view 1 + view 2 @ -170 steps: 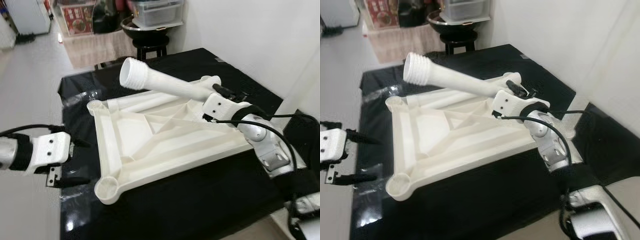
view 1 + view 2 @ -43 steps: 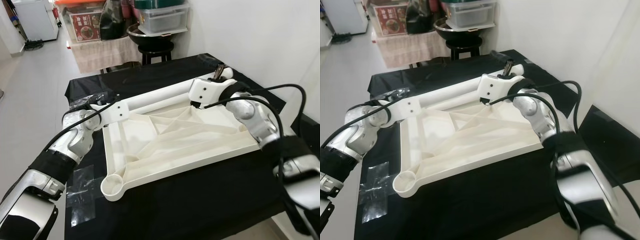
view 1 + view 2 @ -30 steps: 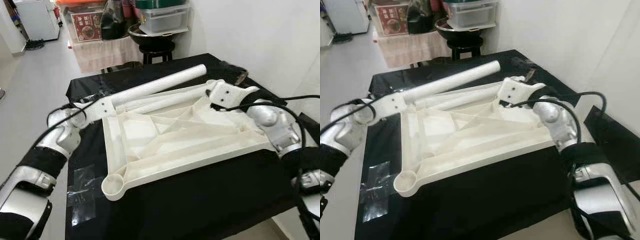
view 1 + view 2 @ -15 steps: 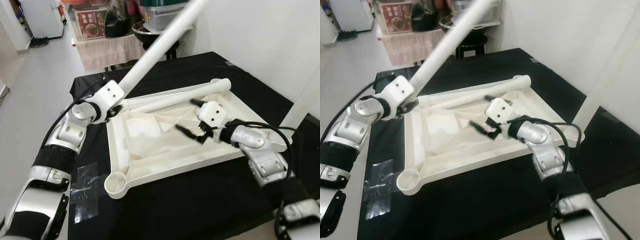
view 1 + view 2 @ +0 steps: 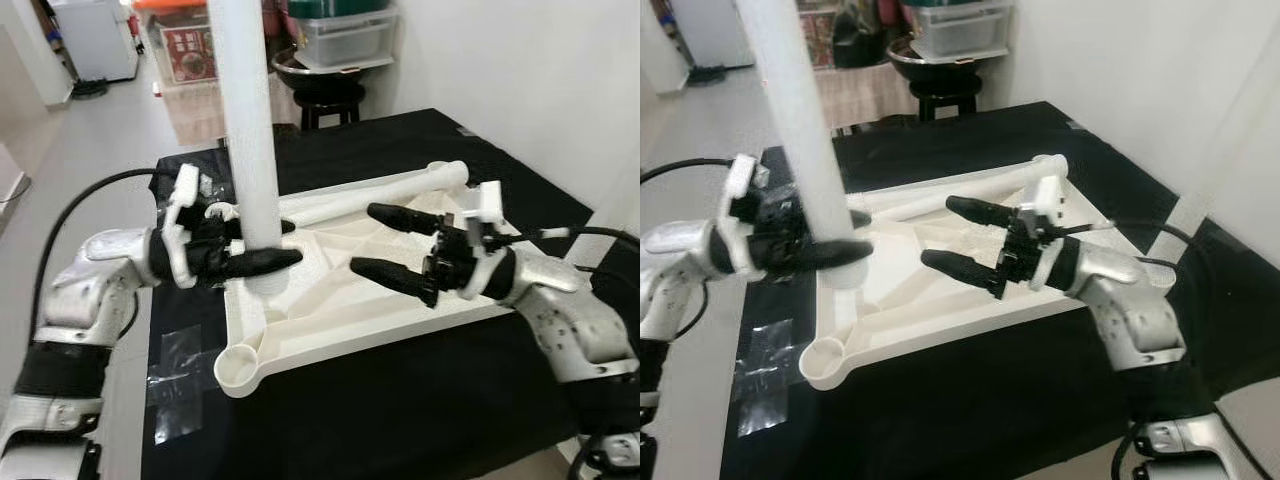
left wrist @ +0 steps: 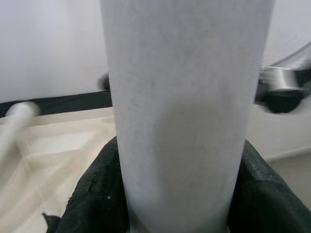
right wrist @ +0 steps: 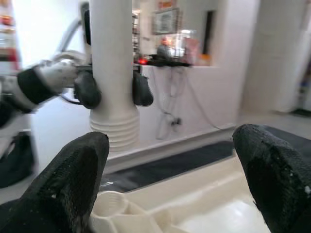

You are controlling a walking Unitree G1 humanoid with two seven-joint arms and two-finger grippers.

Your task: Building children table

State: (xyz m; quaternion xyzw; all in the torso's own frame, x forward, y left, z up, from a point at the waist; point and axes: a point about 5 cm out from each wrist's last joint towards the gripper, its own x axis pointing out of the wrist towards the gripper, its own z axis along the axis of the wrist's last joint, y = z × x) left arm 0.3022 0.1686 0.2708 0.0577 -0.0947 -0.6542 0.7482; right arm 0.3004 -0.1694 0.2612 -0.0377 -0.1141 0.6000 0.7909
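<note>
One upright table leg (image 5: 248, 150) stands clamped in left gripper (image 5: 262, 246).

Head stereo looking down, wrist cameras close, all sharing white leg (image 5: 247, 140)

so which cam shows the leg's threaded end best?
Right wrist view: the ribbed threads show in profile just under the left gripper's fingers, above the tabletop's corner socket. In the eye views that part of the leg pokes out below the left gripper's fingers, but blurred. Left wrist view gives smooth shaft alone.
</note>
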